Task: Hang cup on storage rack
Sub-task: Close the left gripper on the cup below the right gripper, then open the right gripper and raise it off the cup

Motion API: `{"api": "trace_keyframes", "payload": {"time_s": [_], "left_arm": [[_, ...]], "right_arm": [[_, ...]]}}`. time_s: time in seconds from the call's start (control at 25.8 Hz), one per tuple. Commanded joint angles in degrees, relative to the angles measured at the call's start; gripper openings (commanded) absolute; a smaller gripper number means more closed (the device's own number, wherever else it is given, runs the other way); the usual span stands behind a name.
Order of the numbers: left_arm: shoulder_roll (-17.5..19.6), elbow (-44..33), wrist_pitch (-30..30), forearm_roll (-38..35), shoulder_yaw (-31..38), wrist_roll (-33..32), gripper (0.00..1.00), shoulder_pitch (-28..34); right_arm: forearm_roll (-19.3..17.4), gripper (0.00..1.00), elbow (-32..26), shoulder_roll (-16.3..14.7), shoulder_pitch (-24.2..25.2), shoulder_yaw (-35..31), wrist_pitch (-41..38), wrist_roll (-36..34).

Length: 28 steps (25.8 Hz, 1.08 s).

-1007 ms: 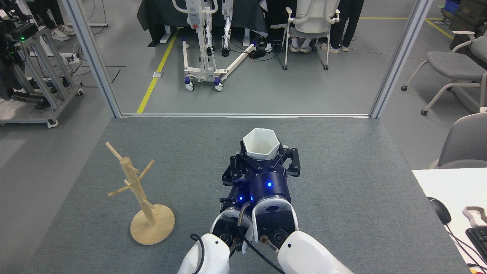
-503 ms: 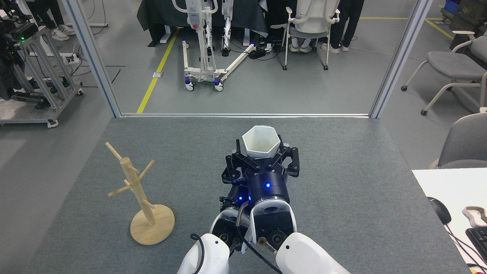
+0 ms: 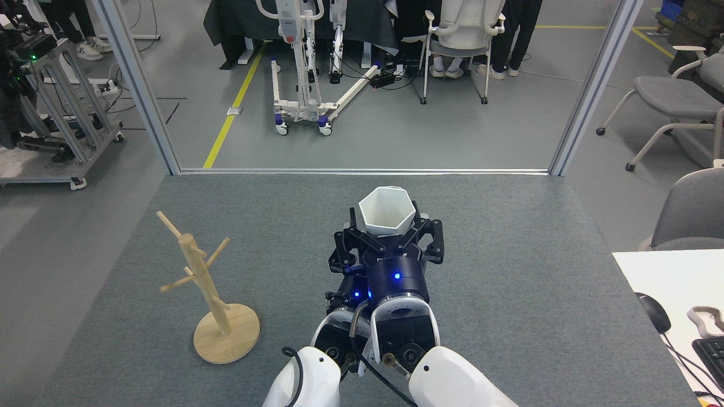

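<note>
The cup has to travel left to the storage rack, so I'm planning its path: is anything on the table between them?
Nothing visible: only bare grey table lies between the cup and the storage rack.

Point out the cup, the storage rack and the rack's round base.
cup (image 3: 386, 212), head view, on the white inner wall below the hexagonal rim.
storage rack (image 3: 198, 270), head view, on the upright wooden post.
round base (image 3: 240, 339), head view, on the bare disc right of the post.

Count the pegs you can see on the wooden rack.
At least 5 on the rack: one at the top pointing up-left, one short near the top on the right, one upper right, one lower left, one short low on the right. Others may hide behind the post.
</note>
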Motion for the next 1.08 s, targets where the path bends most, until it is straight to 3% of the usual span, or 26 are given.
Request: {"api": "trace_keyframes", "payload": {"time_s": [0.0, 0.35, 1.05], "left_arm": [[0.02, -0.65, -9.24, -0.04, 0.0, 0.48, 0.0, 0.0], [0.02, -0.65, -11.26, -0.04, -0.09, 0.31, 0.0, 0.09], [0.11, -0.74, -12.05, -1.8, -0.09, -0.84, 0.0, 0.0]], "right_arm": [[0.02, 1.0, -1.34, -0.07, 0.23, 0.0, -1.38, 0.07], [0.2, 1.0, -4.42, -0.51, 2.87, -0.09, -1.47, 0.07], [0.64, 1.0, -5.83, 0.46, 3.4, -0.17, -1.55, 0.07]]}}
